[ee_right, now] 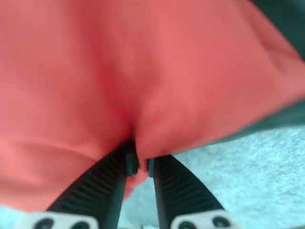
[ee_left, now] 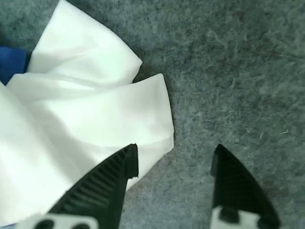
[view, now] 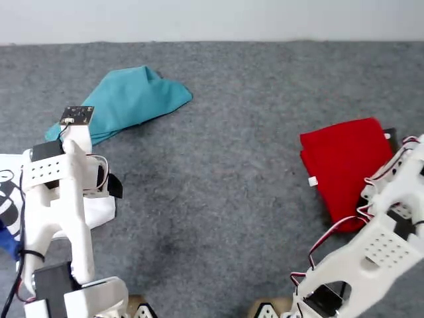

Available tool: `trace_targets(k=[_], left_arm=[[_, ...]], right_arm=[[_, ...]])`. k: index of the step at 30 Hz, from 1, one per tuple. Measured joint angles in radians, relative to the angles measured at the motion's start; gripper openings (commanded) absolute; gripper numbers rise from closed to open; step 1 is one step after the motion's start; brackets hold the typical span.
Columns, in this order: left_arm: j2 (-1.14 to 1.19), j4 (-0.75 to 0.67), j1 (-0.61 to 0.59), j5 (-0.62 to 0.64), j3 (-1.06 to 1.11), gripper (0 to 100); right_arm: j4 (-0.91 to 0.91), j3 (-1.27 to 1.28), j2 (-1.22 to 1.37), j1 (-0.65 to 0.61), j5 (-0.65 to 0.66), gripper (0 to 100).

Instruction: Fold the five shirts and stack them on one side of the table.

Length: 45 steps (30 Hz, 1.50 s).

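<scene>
The right gripper (ee_right: pixel 141 160) is pinched tight on a soft, bulging fold of the red shirt (ee_right: pixel 143 71), which lies folded at the table's right side. The left gripper (ee_left: pixel 176 151) gapes wide and holds nothing. One ribbed finger hangs over the smooth white shirt (ee_left: pixel 86 109), the other over the fuzzy grey table (ee_left: pixel 238 71). A crumpled teal shirt (view: pixel 129 99) lies far left.

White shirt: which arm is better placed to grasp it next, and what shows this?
Left. The left gripper hangs open at the edge of the white shirt, one finger over the cloth; the right gripper is shut on the red shirt across the table.
</scene>
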Motion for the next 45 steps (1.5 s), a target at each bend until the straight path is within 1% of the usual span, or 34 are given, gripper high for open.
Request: trace_targets(k=[2, 6, 10, 14, 19, 22, 25, 28, 33, 37, 40, 45], left_arm=[[0.0, 0.0, 0.0, 0.0, 0.0, 24], [0.0, 0.0, 0.0, 0.0, 0.0, 24], [0.0, 0.0, 0.0, 0.0, 0.0, 24], [0.0, 0.0, 0.0, 0.0, 0.0, 24], [0.0, 0.0, 0.0, 0.0, 0.0, 24], [0.0, -0.006, 0.0, 0.0, 0.0, 24], [0.0, -0.009, 0.0, 0.0, 0.0, 24], [0.0, -0.009, 0.0, 0.0, 0.0, 24], [0.0, -0.009, 0.0, 0.0, 0.0, 24], [0.0, -0.009, 0.0, 0.0, 0.0, 24], [0.0, -0.009, 0.0, 0.0, 0.0, 24], [0.0, -0.003, 0.0, -0.002, -0.015, 25]], right_arm=[[0.051, -0.025, -0.018, 0.0, 0.063, 6.0], [0.057, -0.037, -0.084, -0.002, 0.153, 17.7], [0.057, -0.037, -0.12, -0.023, 0.213, 19.6], [0.057, -0.037, -0.12, -0.049, 0.233, 19.6], [0.057, -0.091, -0.12, -0.092, 0.236, 19.5], [0.057, -0.169, -0.152, -0.189, 0.232, 19.4], [0.044, -0.241, -0.157, -0.318, 0.192, 19.4], [-0.034, -0.256, -0.15, -0.399, 0.147, 19.4], [-0.169, -0.259, -0.012, -0.416, 0.106, 19.4], [-0.215, -0.279, 0.109, -0.416, 0.103, 19.4], [-0.17, -0.342, 0.118, -0.41, 0.1, 19.4], [0.025, -0.58, 0.097, -0.408, 0.109, 19.4]])
